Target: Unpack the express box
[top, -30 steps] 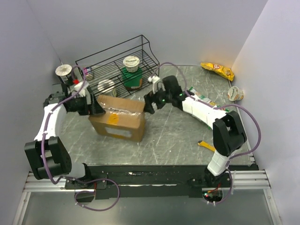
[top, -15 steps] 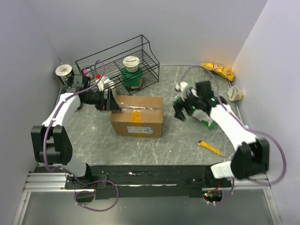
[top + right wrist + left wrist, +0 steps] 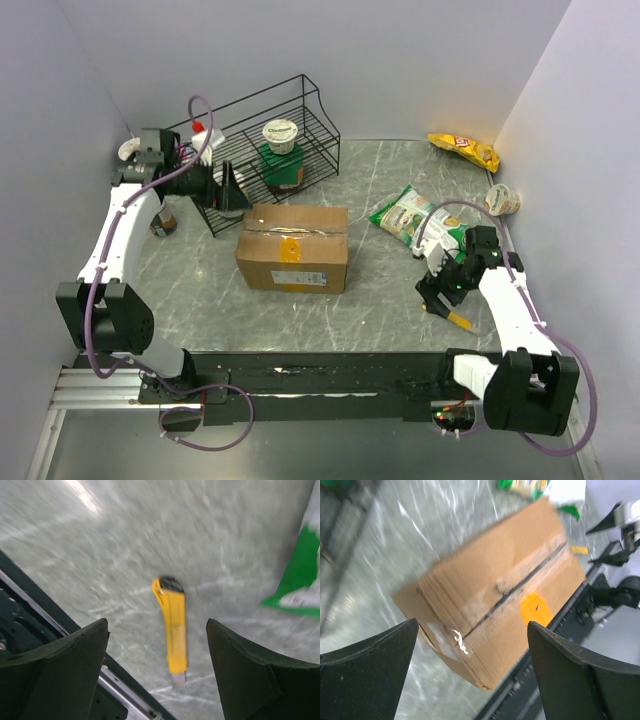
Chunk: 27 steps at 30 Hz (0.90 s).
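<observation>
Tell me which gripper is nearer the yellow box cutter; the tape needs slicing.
Right. The right gripper hangs just above the yellow box cutter; the left gripper is far off by the wire rack, beyond the express box.

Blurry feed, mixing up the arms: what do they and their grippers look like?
The left arm and right arm match: white link shells, black joints, a purple cable looping along each. The left gripper and right gripper have matte-black wedge-shaped fingers.
</observation>
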Each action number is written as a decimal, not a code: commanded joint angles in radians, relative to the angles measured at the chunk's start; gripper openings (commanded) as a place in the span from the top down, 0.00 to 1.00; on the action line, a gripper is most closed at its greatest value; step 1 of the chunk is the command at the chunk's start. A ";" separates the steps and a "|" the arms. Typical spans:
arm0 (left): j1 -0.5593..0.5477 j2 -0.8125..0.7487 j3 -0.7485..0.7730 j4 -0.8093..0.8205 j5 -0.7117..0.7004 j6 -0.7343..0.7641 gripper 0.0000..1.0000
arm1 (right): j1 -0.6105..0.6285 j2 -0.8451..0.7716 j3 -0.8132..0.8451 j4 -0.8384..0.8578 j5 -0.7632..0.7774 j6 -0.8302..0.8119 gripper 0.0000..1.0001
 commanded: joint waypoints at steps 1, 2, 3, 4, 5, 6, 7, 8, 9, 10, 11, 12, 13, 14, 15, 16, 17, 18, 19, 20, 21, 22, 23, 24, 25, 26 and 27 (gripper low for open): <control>-0.003 0.019 0.102 -0.002 -0.006 0.025 0.04 | -0.052 0.018 -0.055 0.046 0.028 -0.091 0.15; -0.005 0.025 0.118 -0.005 -0.003 0.025 0.04 | -0.052 0.025 -0.073 0.085 0.031 -0.105 0.15; -0.003 0.031 0.126 -0.011 -0.006 0.030 0.04 | -0.052 0.032 -0.079 0.104 0.036 -0.122 0.15; -0.003 0.040 0.135 -0.020 -0.006 0.031 0.04 | -0.052 0.051 -0.084 0.125 0.045 -0.127 0.15; -0.005 0.045 0.151 -0.026 -0.012 0.036 0.04 | -0.052 0.064 -0.087 0.141 0.046 -0.133 0.15; -0.003 0.047 0.155 -0.025 -0.015 0.036 0.04 | -0.050 0.080 -0.089 0.158 0.050 -0.151 0.15; -0.005 0.044 0.158 -0.023 -0.018 0.034 0.04 | -0.050 0.107 -0.090 0.168 0.054 -0.159 0.15; -0.005 0.042 0.161 -0.008 -0.024 0.028 0.04 | -0.050 0.120 -0.099 0.184 0.074 -0.165 0.16; -0.003 0.037 0.160 0.001 -0.028 0.019 0.04 | -0.050 0.132 -0.105 0.222 0.086 -0.174 0.17; -0.005 0.030 0.158 0.012 -0.029 0.013 0.04 | -0.052 0.153 -0.110 0.239 0.097 -0.179 0.18; -0.005 0.028 0.155 0.023 -0.029 -0.001 0.04 | -0.052 0.161 -0.115 0.253 0.112 -0.195 0.20; -0.005 0.027 0.154 0.027 -0.026 -0.004 0.04 | -0.050 0.172 -0.115 0.262 0.115 -0.209 0.22; -0.005 0.024 0.152 0.029 -0.024 -0.007 0.04 | -0.050 0.186 -0.115 0.260 0.119 -0.223 0.24; -0.005 0.022 0.151 0.029 -0.024 -0.012 0.04 | -0.049 0.190 -0.116 0.259 0.116 -0.249 0.27; -0.005 0.019 0.151 0.032 -0.026 -0.010 0.04 | -0.047 0.192 -0.121 0.262 0.117 -0.260 0.28; -0.005 0.018 0.148 0.032 -0.029 -0.009 0.04 | -0.043 0.192 -0.125 0.268 0.119 -0.271 0.32; -0.005 0.017 0.148 0.032 -0.031 -0.007 0.04 | -0.039 0.190 -0.138 0.271 0.122 -0.294 0.34; -0.005 0.019 0.148 0.032 -0.034 -0.004 0.04 | -0.029 0.187 -0.147 0.276 0.128 -0.307 0.36; -0.005 0.019 0.149 0.033 -0.034 -0.002 0.04 | -0.024 0.186 -0.158 0.288 0.134 -0.317 0.37; -0.005 0.021 0.149 0.035 -0.032 -0.004 0.04 | -0.018 0.186 -0.180 0.297 0.142 -0.332 0.37; -0.005 0.022 0.151 0.037 -0.032 -0.005 0.04 | -0.010 0.187 -0.193 0.308 0.154 -0.337 0.37; -0.005 0.025 0.155 0.040 -0.029 -0.007 0.04 | 0.000 0.190 -0.204 0.325 0.158 -0.338 0.37; -0.005 0.028 0.157 0.040 -0.028 -0.008 0.04 | 0.006 0.196 -0.214 0.328 0.158 -0.340 0.39; -0.005 0.031 0.160 0.043 -0.026 -0.009 0.04 | 0.013 0.213 -0.216 0.328 0.158 -0.338 0.45; -0.006 0.037 0.166 0.043 -0.021 -0.009 0.04 | 0.023 0.221 -0.211 0.328 0.151 -0.329 0.55; -0.008 0.040 0.171 0.044 -0.020 -0.009 0.04 | 0.030 0.232 -0.184 0.293 0.139 -0.309 0.60; -0.013 0.047 0.175 0.044 -0.018 -0.009 0.04 | 0.037 0.236 -0.161 0.265 0.116 -0.291 0.64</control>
